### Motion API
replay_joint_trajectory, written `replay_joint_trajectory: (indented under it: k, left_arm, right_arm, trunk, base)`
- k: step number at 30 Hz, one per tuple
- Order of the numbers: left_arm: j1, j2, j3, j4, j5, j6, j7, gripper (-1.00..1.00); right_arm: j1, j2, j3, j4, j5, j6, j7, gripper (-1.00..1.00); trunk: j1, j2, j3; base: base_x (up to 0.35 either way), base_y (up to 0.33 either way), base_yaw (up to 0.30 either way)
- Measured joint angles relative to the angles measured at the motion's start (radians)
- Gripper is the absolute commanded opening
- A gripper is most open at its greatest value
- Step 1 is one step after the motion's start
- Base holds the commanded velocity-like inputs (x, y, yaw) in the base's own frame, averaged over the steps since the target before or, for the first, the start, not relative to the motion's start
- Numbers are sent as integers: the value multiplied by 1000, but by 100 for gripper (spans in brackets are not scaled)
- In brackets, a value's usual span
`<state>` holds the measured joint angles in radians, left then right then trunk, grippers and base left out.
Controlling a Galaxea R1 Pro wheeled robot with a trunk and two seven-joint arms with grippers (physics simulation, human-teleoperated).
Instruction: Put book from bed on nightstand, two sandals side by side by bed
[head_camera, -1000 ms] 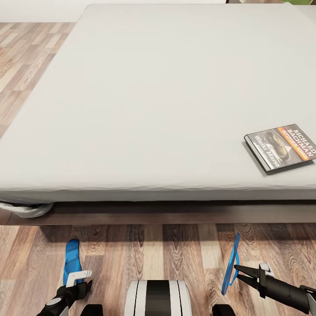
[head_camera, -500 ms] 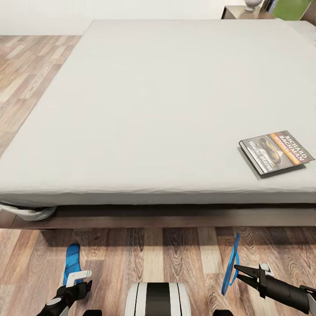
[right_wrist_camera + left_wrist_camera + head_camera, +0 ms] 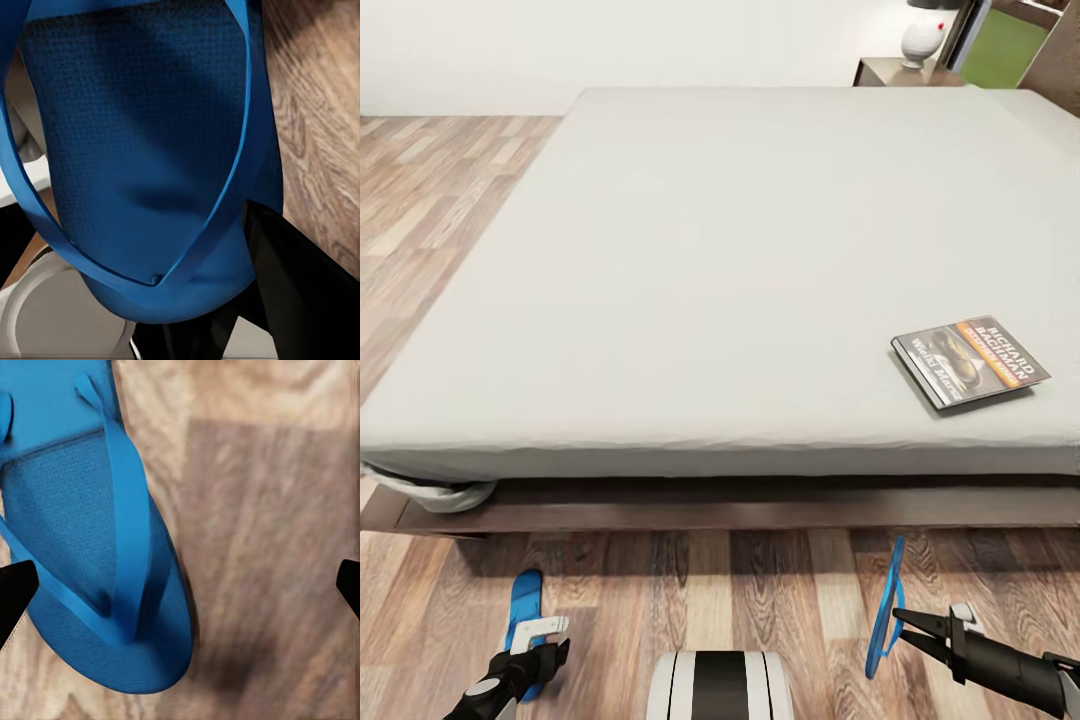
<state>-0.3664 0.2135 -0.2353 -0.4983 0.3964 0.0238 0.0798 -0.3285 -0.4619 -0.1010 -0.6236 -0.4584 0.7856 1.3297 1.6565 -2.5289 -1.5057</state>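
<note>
The bed (image 3: 710, 250) is carrying the book (image 3: 970, 360), which is lying flat on the mattress near the bed's long side edge closest to us, well apart from the far end. The floor (image 3: 690, 580) is bearing one sandal (image 3: 522, 605), lying flat near the bed frame, sole down, straps up.

Our head camera has tipped upward: the bed (image 3: 690, 260) and the book (image 3: 970, 360) now sit lower in the head view, and beyond the bed's far edge we now see a white rounded object (image 3: 922, 38) on a nightstand (image 3: 885, 72), with more of the wall.
</note>
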Motion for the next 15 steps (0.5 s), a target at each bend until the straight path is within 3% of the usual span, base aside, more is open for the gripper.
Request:
replay_joint_trajectory:
  k: [15]
  left_arm:
    - [0, 0, 0, 0, -1, 0, -3, 100]
  right_arm:
    - [0, 0, 4, 56, -2, 1, 0, -100]
  trunk:
    - [-7, 4, 58]
  base:
    - [0, 0, 0]
